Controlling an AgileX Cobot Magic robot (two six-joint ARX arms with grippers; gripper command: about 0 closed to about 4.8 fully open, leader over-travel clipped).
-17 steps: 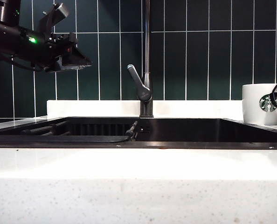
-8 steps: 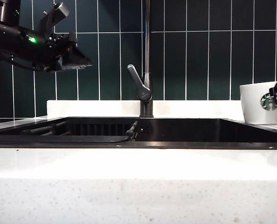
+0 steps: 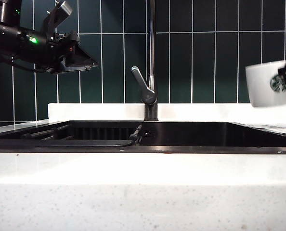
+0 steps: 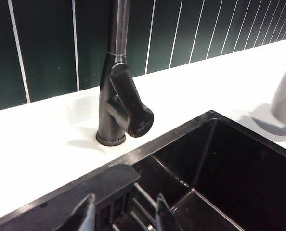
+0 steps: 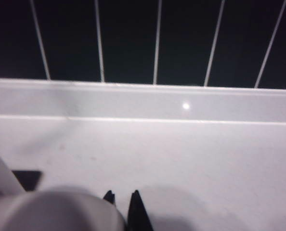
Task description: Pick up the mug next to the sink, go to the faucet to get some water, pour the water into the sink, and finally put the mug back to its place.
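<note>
Mug (image 3: 267,84), white ceramic with a round green-and-white logo, hangs in the air at the right edge of the exterior view, clear of the white speckled surface (image 3: 143,187) and tilted slightly. The right hand (image 5: 121,202) is pressed together with its dark fingertips showing just beside the mug's pale rim (image 5: 56,211) in the right wrist view; it appears to pinch the mug by the handle side, though the contact itself is hidden. The left hand (image 4: 121,211) hovers high on the left, its 2 fingers spread and holding nothing, looking down on the tall, slim dark-metal faucet (image 3: 151,57) and the wide black rectangular sink (image 3: 205,132).

From here the mug must travel left to the faucet. The grip looks narrow and off-centre, so the heavy ceramic could swing or slip out, most likely once water adds weight. A hurried sideways move could also knock the mug against the faucet pipe or its grey lever (image 3: 139,79).
</note>
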